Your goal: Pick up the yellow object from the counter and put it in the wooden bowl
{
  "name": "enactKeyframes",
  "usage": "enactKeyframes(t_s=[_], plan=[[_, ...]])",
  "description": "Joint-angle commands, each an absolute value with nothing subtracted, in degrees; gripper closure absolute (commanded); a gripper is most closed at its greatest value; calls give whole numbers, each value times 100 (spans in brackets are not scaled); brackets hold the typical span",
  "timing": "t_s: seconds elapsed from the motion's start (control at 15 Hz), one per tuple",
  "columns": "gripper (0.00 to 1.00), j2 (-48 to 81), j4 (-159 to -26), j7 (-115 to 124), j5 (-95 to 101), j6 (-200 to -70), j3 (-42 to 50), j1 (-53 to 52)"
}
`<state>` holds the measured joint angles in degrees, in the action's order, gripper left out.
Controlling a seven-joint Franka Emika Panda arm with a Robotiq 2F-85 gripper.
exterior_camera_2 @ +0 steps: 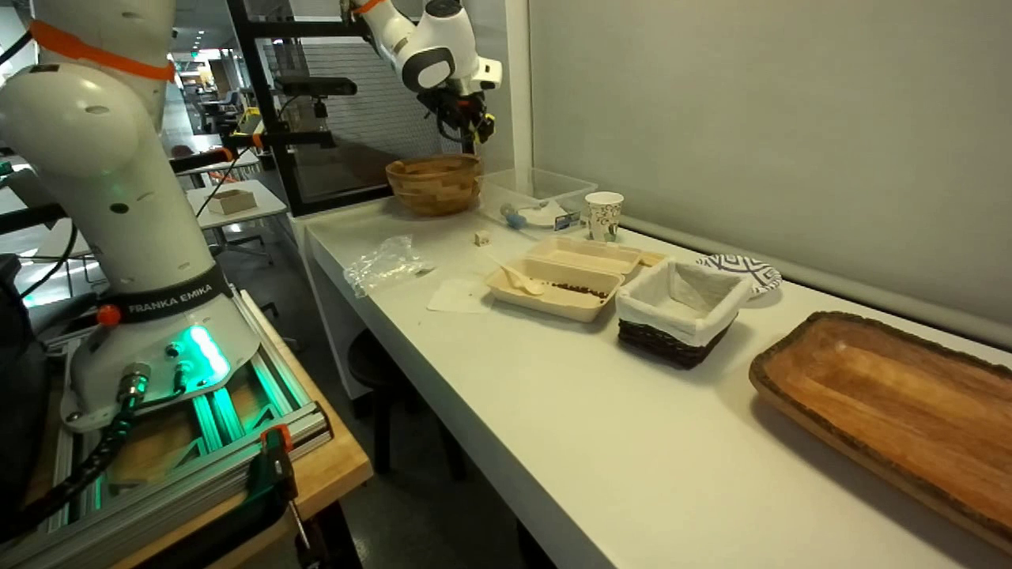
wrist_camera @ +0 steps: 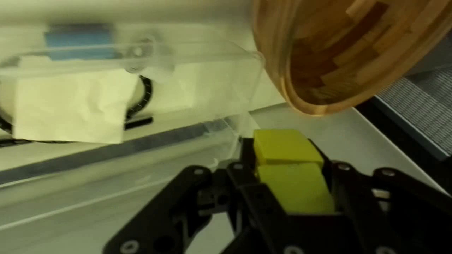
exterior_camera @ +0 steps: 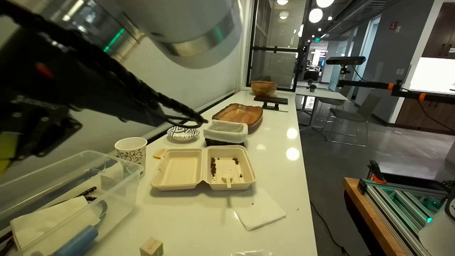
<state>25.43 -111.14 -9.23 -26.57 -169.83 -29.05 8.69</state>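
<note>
My gripper (wrist_camera: 282, 145) is shut on the bright-yellow object (wrist_camera: 295, 188), a blocky piece with two parts between the fingers in the wrist view. In an exterior view the gripper (exterior_camera_2: 468, 126) holds the yellow object (exterior_camera_2: 486, 126) in the air above the right rim of the wooden bowl (exterior_camera_2: 434, 186). The bowl also shows at the upper right of the wrist view (wrist_camera: 279, 63), beside the gripper; its visible inside holds nothing. In an exterior view the yellow object (exterior_camera: 7, 149) shows partly at the left edge, with the gripper large and close.
A clear plastic bin (exterior_camera_2: 545, 186) stands beside the bowl, below the gripper. A paper cup (exterior_camera_2: 605, 215), tan cube (exterior_camera_2: 481, 238), open clamshell (exterior_camera_2: 553, 296), lined basket (exterior_camera_2: 680, 308) and wooden tray (exterior_camera_2: 885, 395) stand along the counter. Another wooden bowl (exterior_camera: 263, 88) stands at the far end.
</note>
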Motion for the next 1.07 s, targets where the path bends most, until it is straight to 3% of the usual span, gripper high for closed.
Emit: enactKeyframes(t_s=[0.0, 0.47, 0.53, 0.6, 0.93, 1.0], plan=[[88, 3483, -10118, -1955, -2754, -16747, -3800, 1275], [88, 4628, -9499, -3139, -2444, -15846, -4857, 1421], [52, 4742, -9425, -3262, -2379, -15566, -4886, 1411], [37, 4814, -9366, -3357, -2312, -15250, -4869, 1397], [0, 4457, -9272, -2915, -2301, -14538, -4291, 1083], [0, 4366, -9272, -2883, -2316, -14497, -4232, 1079]])
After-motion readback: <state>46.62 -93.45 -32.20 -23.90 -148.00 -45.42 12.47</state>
